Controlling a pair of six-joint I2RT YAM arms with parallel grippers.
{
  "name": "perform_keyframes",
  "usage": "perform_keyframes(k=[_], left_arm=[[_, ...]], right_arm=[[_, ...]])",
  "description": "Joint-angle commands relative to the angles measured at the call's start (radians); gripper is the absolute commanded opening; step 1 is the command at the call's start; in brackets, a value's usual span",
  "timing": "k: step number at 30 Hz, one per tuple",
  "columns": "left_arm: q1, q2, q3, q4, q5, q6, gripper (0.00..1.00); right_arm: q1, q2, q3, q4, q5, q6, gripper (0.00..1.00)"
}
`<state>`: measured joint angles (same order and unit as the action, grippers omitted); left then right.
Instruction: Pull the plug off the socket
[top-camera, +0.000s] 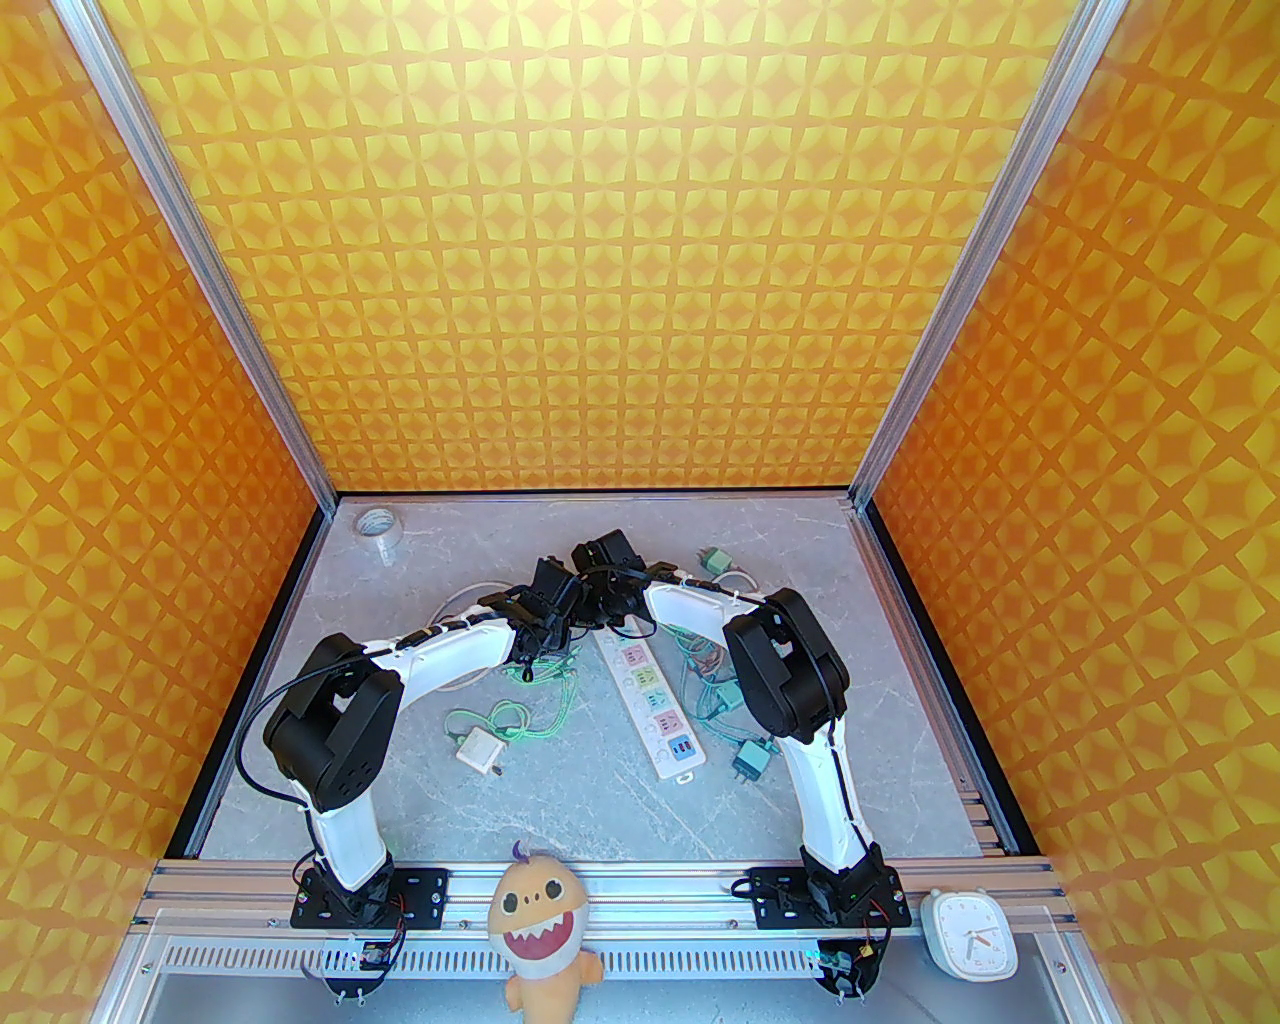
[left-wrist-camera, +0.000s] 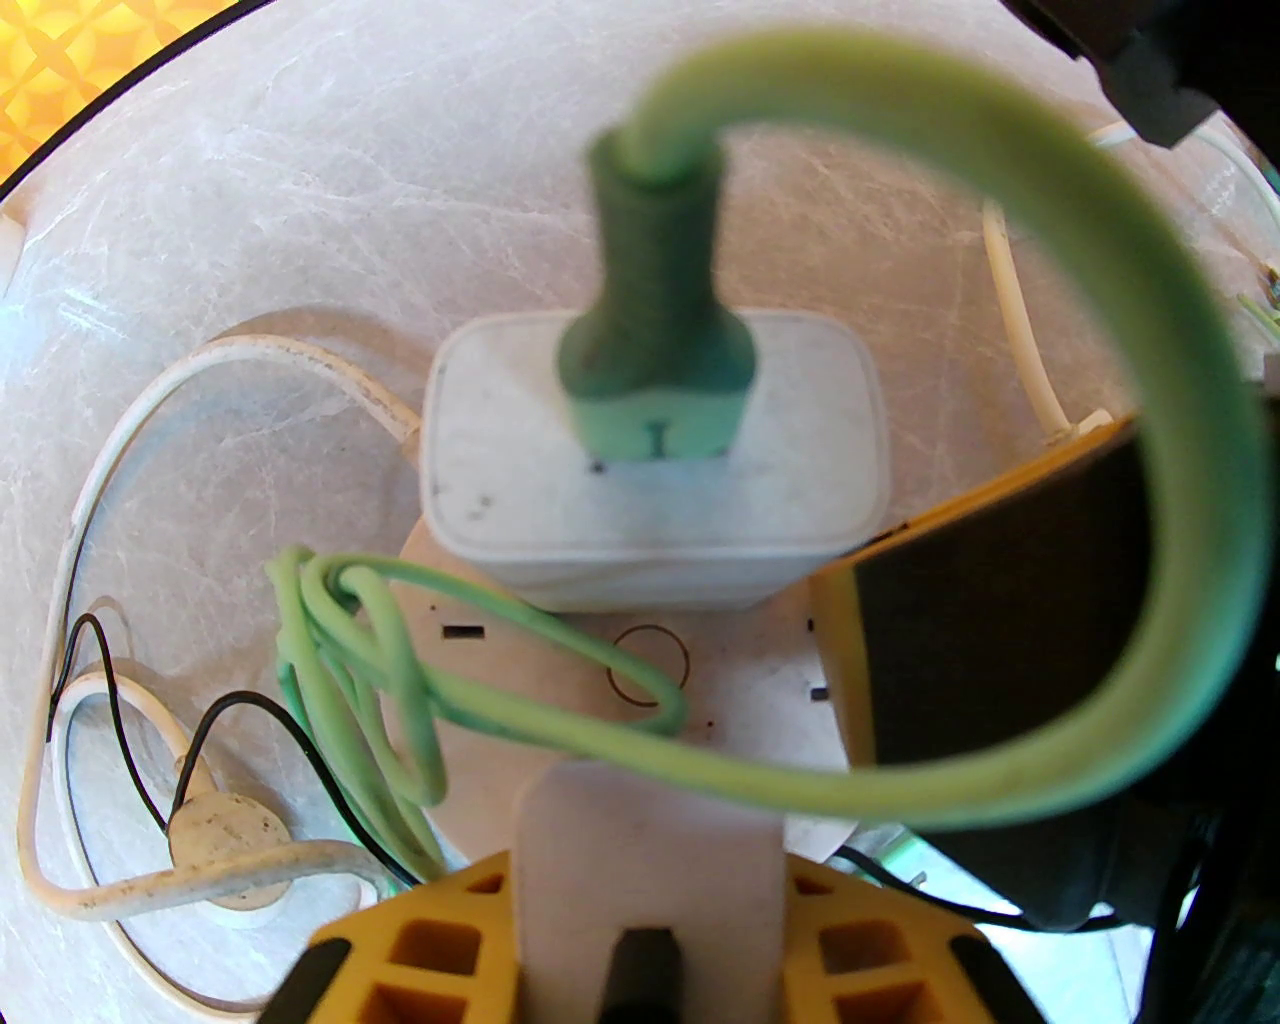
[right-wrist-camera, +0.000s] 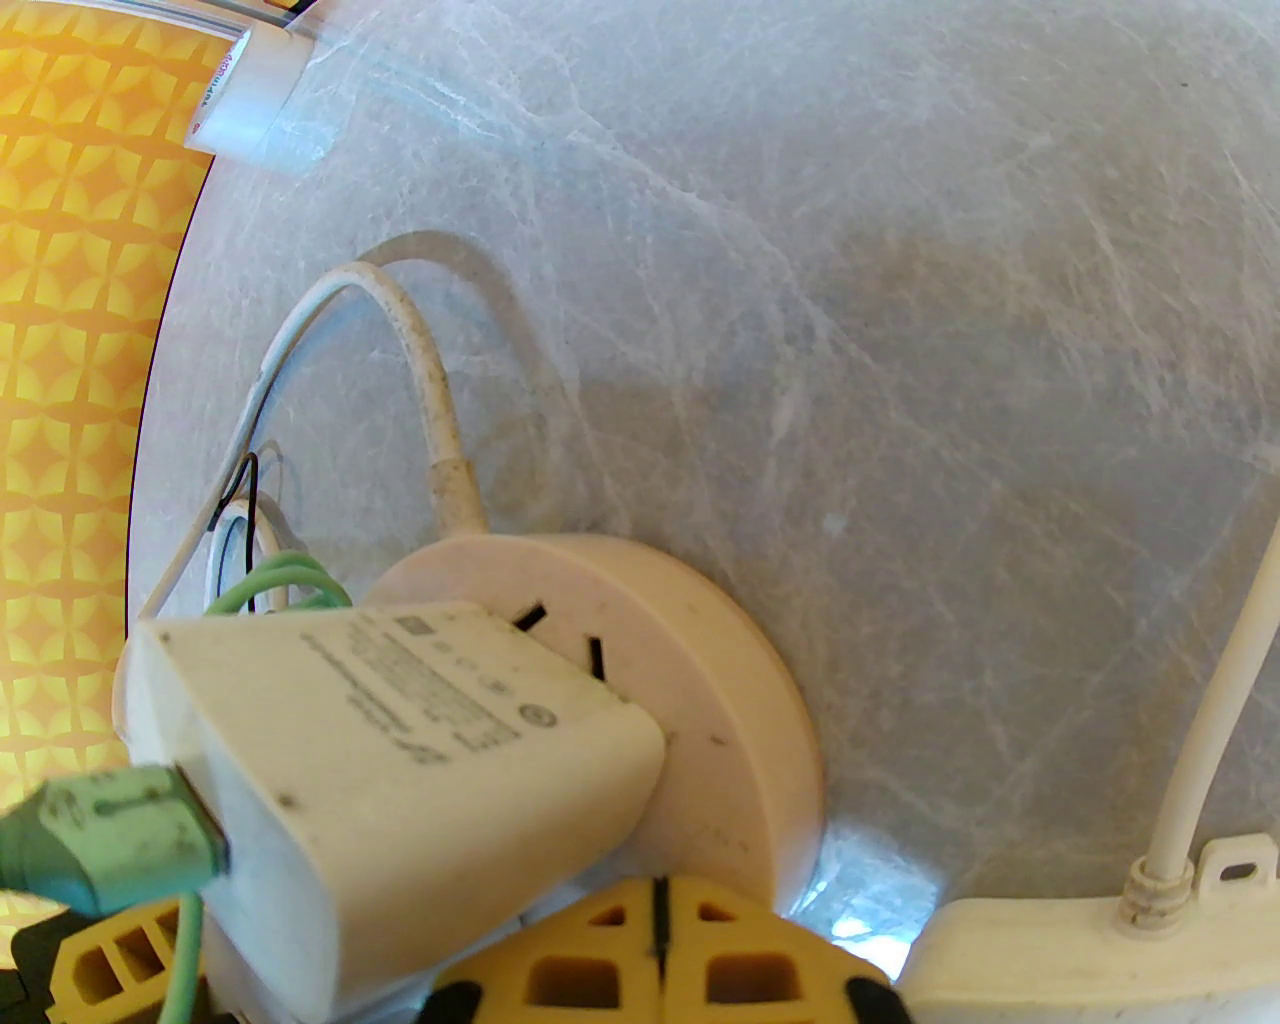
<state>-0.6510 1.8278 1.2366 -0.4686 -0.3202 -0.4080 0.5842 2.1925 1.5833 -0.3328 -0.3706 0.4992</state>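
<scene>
A white charger plug (left-wrist-camera: 650, 480) with a green USB lead (left-wrist-camera: 650, 330) stands in a round white socket disc (left-wrist-camera: 560, 680); it also shows in the right wrist view as the charger (right-wrist-camera: 390, 740) on the disc (right-wrist-camera: 720, 690). My right gripper (right-wrist-camera: 660, 905) is shut, its yellow fingertips (left-wrist-camera: 960, 620) resting on the disc's edge beside the plug. My left gripper (left-wrist-camera: 645, 875) hovers over the disc's near side, shut on a blurred white block (left-wrist-camera: 645, 820) that I cannot identify. The long white power strip socket (top-camera: 655, 715) lies just in front of both grippers (top-camera: 575, 615), its visible outlet faces bare.
Green cables tangle beside the disc (left-wrist-camera: 350, 680) and right of the strip (top-camera: 700, 680). A loose white charger (top-camera: 480, 750) lies at front left, green plugs (top-camera: 750, 762) at right, and a tape roll (top-camera: 380, 527) in the back left corner. A plush toy (top-camera: 535, 925) and a clock (top-camera: 968, 932) sit on the near rail.
</scene>
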Motion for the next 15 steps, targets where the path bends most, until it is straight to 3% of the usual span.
perform_keyframes(k=[1,11,15], left_arm=[[-0.035,-0.034,0.022,0.046,0.048,0.007,0.14],[-0.041,-0.13,-0.152,0.204,0.039,-0.036,0.12],[-0.039,-0.092,-0.095,0.117,0.039,-0.03,0.12]], right_arm=[[0.017,0.074,-0.013,-0.075,0.068,-0.008,0.0],[0.017,0.078,-0.009,-0.078,0.067,-0.008,0.0],[0.019,0.081,-0.008,-0.078,0.069,-0.009,0.0]])
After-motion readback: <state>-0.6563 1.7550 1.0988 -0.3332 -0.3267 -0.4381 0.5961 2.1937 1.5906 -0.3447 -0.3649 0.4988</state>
